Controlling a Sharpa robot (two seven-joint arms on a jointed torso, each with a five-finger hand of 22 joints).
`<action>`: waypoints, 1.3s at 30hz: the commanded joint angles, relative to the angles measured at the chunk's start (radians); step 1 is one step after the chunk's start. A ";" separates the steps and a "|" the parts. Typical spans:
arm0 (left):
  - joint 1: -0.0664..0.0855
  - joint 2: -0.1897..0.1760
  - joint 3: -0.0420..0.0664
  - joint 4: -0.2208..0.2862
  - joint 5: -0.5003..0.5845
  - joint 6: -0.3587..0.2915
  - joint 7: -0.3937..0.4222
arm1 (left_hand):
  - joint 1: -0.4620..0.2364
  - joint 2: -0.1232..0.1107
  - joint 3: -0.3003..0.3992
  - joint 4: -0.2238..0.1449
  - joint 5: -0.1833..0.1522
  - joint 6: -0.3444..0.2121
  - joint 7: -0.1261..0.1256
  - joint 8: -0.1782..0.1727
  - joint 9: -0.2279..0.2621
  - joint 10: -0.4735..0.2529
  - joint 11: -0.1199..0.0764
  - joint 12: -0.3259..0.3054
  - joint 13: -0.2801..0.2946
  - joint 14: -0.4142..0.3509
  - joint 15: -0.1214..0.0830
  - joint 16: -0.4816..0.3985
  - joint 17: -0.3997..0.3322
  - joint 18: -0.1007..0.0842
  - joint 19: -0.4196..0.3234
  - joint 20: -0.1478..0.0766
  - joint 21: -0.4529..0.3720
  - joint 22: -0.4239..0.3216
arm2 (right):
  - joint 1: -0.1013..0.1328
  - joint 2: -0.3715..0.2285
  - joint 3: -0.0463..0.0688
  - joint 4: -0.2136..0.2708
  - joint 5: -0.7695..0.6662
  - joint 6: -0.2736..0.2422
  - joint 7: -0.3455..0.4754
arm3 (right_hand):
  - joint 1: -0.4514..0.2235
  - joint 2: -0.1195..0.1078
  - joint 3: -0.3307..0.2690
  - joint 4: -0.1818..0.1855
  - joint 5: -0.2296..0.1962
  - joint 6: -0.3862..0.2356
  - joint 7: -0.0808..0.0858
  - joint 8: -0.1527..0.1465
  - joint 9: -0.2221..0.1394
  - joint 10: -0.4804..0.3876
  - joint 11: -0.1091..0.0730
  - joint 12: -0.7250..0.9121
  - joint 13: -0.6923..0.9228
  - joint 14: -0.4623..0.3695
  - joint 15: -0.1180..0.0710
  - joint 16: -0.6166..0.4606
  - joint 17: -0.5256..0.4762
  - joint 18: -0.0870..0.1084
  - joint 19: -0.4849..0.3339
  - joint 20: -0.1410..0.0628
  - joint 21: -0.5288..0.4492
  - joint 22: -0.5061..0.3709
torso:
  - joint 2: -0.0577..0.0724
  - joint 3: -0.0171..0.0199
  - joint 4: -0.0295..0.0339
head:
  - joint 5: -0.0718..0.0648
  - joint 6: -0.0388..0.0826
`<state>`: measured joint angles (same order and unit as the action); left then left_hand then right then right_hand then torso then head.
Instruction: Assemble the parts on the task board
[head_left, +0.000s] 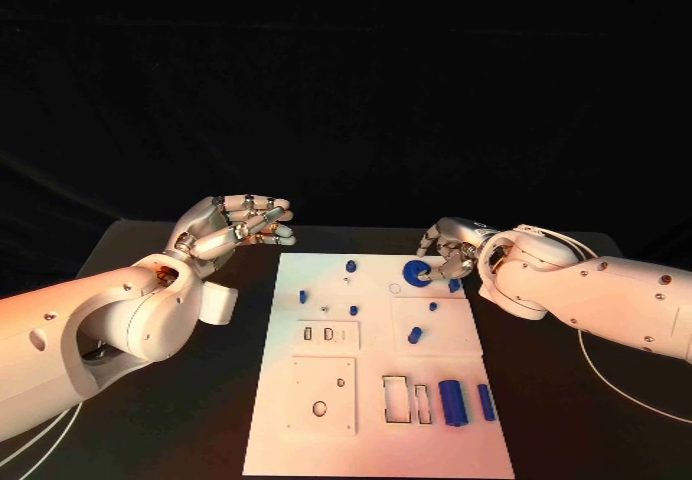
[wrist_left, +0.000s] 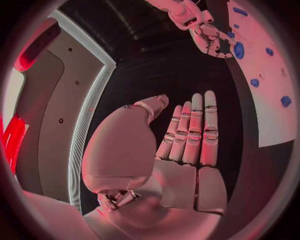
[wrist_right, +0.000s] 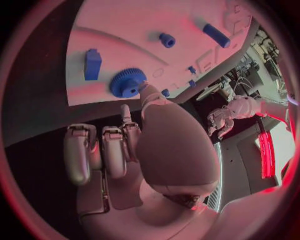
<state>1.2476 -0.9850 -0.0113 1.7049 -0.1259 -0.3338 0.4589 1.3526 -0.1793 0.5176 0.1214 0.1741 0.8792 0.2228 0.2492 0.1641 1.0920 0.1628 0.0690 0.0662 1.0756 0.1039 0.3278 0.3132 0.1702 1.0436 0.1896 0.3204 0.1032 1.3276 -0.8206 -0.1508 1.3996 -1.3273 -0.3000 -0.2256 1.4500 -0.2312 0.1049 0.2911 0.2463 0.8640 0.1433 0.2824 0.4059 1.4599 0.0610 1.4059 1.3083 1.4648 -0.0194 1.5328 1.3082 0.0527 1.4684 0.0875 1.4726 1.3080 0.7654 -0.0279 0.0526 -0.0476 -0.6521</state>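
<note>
Right hand (head_left: 453, 248) fingertips on blue gear (head_left: 417, 270) atop task board (head_left: 378, 440); left hand (head_left: 231, 228) extended, holding nothing.

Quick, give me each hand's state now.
Left hand: holds nothing; head and wrist views show fingers extended.
Right hand: fingertip touches the blue gear; grip unclear.

The head view is dim round its edges, black from nine through twelve to three o'clock, while the task board (head_left: 378, 370) glows pale at centre. Warm reddish light tints the left arm (head_left: 87, 340) at eight o'clock. Both wrist views are red-washed, bending straight edges toward their dark circular rims.
</note>
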 joint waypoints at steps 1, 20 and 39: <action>0.001 0.000 0.001 0.003 0.003 0.018 0.008 | -0.009 -0.001 0.000 -0.004 -0.006 -0.008 0.013 -0.003 -0.001 -0.002 0.005 -0.004 0.001 -0.002 0.002 0.000 0.001 0.010 -0.003 0.007 0.006 -0.001 | -0.005 0.007 0.000 -0.012 0.021 0.040 0.013 | 0.000 0.010 -0.005 -0.002 0.003 -0.004 0.002 0.004 -0.002 0.013 -0.001 0.009 0.119 0.087 0.008 0.007 0.164 -0.020 0.028 0.007 0.006 0.147 | 0.003 0.0008 0.0008 | -0.002 0.000; 0.001 0.002 0.001 -0.001 0.003 0.020 0.007 | -0.008 0.001 0.001 -0.006 -0.006 -0.007 0.013 -0.003 -0.001 -0.002 0.005 -0.003 0.001 -0.003 0.001 -0.001 0.003 0.011 -0.003 0.007 0.007 -0.001 | -0.013 0.019 -0.001 -0.037 0.025 0.063 0.013 | -0.006 0.029 0.006 -0.003 0.004 0.009 0.001 0.016 -0.002 0.022 0.000 0.032 0.140 0.089 0.009 0.011 0.172 -0.022 0.032 0.009 0.011 0.155 | 0.000 0.0021 0.0002 | -0.004 -0.010; 0.001 0.001 0.001 -0.002 0.003 0.022 0.005 | -0.007 0.001 0.001 -0.008 -0.006 -0.007 0.012 -0.003 0.000 -0.002 0.005 -0.004 0.001 -0.003 0.001 -0.001 0.005 0.011 -0.003 0.007 0.007 -0.001 | -0.013 0.018 -0.001 -0.020 -0.031 0.015 0.032 | 0.038 0.039 0.208 -0.016 0.005 0.119 -0.029 0.031 -0.002 0.050 -0.027 0.075 0.180 0.090 -0.013 0.016 0.185 -0.028 0.046 -0.010 0.028 0.181 | 0.001 0.0022 -0.0014 | 0.001 -0.015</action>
<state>1.2476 -0.9856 -0.0115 1.7014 -0.1259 -0.3299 0.4582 1.3526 -0.1793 0.5204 0.1187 0.1741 0.8792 0.2228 0.2492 0.1641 1.0920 0.1628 0.0690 0.0659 1.0756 0.1038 0.3278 0.3169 0.1701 1.0435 0.1896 0.3203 0.1032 1.3177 -0.8030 -0.1495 1.3744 -1.3205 -0.2700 -0.2027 1.4838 -0.1857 0.3076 0.2747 0.2490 0.9402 0.1355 0.2999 0.3921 1.4667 0.0393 1.4783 1.3078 1.4649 -0.0272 1.5443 1.3077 0.0374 1.4644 0.0837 1.4967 1.3075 0.7667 -0.0254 0.0520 -0.0468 -0.6677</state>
